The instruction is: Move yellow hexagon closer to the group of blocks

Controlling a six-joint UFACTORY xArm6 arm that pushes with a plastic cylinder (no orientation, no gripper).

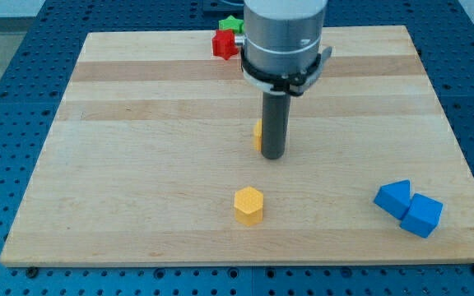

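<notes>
The yellow hexagon [249,205] lies on the wooden board [138,164] near the view's bottom centre, apart from the other blocks. My tip [273,156] rests on the board above and slightly right of it. Another yellow block [257,135] is partly hidden behind the rod; its shape cannot be made out. A red block [224,43] and a green block [231,24] sit together at the board's top edge, partly hidden by the arm. Two blue blocks touch at the bottom right: a blue triangle-like block [394,198] and a blue cube [423,215].
The board lies on a blue perforated table [6,99]. The arm's grey body [285,37] covers part of the top centre of the board.
</notes>
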